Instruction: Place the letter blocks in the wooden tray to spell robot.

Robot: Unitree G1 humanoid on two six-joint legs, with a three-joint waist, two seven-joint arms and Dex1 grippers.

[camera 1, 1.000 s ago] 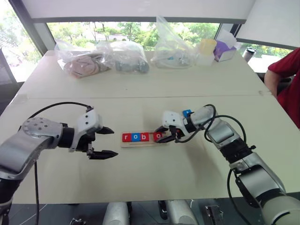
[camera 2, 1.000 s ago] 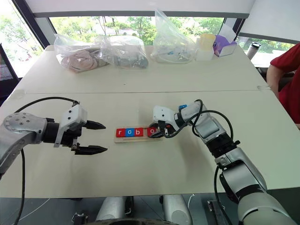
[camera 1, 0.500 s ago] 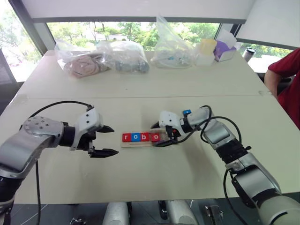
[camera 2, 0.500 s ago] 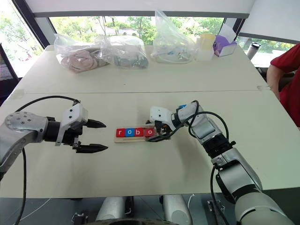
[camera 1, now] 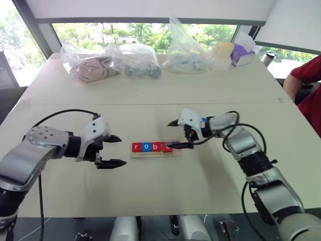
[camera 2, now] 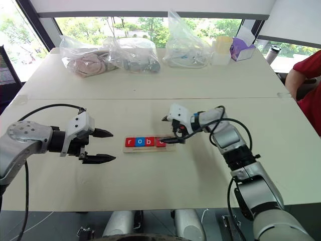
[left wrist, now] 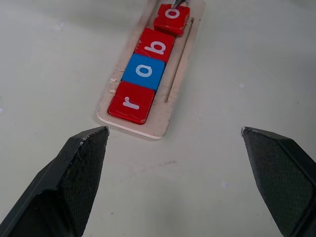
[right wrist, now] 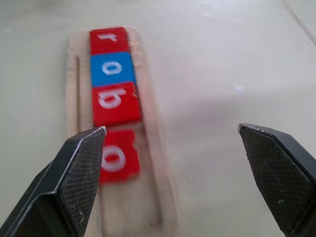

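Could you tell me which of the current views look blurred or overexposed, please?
Right wrist view: motion smear softens the pale wooden tray and the red and blue letter tiles. Left wrist view: crisp letters on the tiles. Eye views: bright windows behind the clear plastic bags wash out the far edge of the white table.

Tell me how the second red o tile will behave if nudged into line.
The red o tile looks flat and rigid, so it should slide, not tip. It sits slightly askew in the wooden tray, so it may catch on the rim.
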